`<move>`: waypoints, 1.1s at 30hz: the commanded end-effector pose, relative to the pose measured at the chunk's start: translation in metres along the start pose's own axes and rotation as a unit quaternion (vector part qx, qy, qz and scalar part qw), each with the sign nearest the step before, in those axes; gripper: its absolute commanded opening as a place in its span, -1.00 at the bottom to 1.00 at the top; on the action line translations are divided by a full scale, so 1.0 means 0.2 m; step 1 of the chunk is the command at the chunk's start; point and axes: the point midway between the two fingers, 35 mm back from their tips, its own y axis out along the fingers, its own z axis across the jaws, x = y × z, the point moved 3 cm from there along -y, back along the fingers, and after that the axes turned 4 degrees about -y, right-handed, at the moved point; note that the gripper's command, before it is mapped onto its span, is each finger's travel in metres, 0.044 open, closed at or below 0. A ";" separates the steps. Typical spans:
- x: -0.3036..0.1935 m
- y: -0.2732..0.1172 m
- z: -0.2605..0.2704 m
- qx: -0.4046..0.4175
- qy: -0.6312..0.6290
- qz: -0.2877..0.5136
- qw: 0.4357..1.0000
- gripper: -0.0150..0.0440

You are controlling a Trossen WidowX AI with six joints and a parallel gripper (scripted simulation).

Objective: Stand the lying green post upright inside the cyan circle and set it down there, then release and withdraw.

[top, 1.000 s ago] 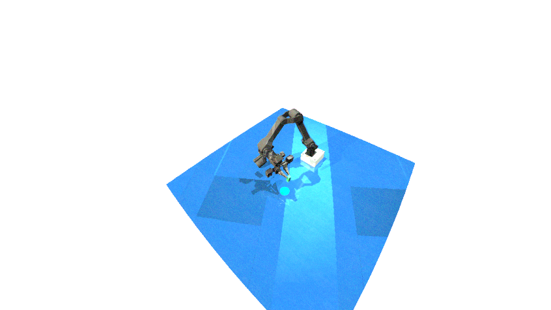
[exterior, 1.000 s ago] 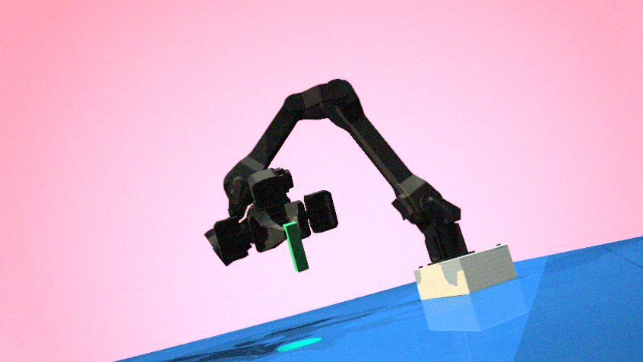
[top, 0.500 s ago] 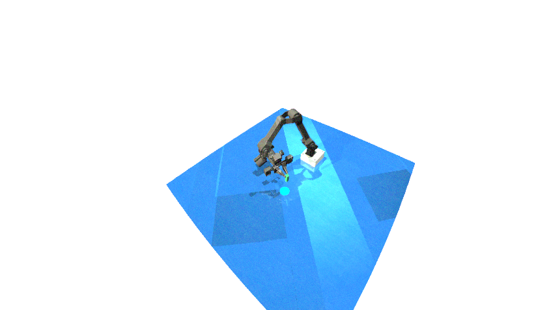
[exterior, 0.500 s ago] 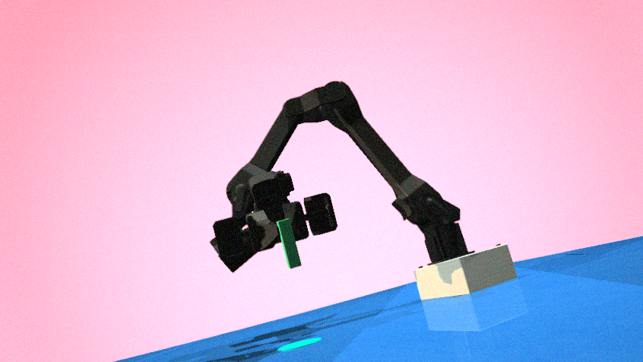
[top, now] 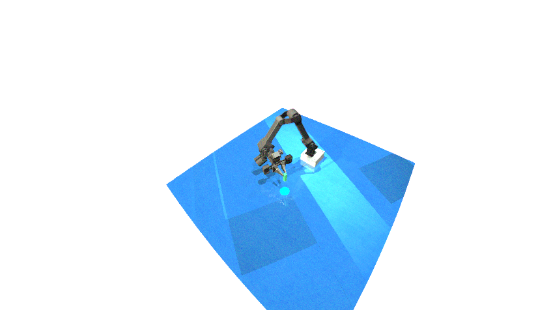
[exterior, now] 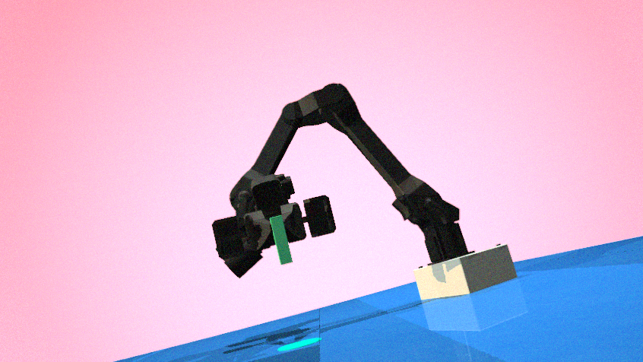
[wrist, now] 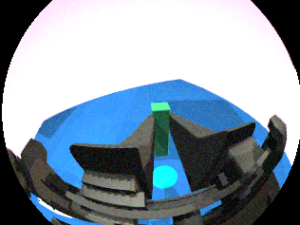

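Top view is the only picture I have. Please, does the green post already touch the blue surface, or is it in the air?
Observer: In the air; the exterior view shows a gap between the lower end of the green post and the blue surface.

Operator: Thank you. Is it lying or standing, please?

Observer: Close to upright; in the exterior view its long sides run roughly square to the surface.

Operator: And the gripper, does it hold from both sides?

Observer: Yes, the wrist view shows one finger of the gripper on each side.
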 end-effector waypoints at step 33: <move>-0.22 0.00 -0.01 -0.026 -0.008 -0.024 0.999 -0.42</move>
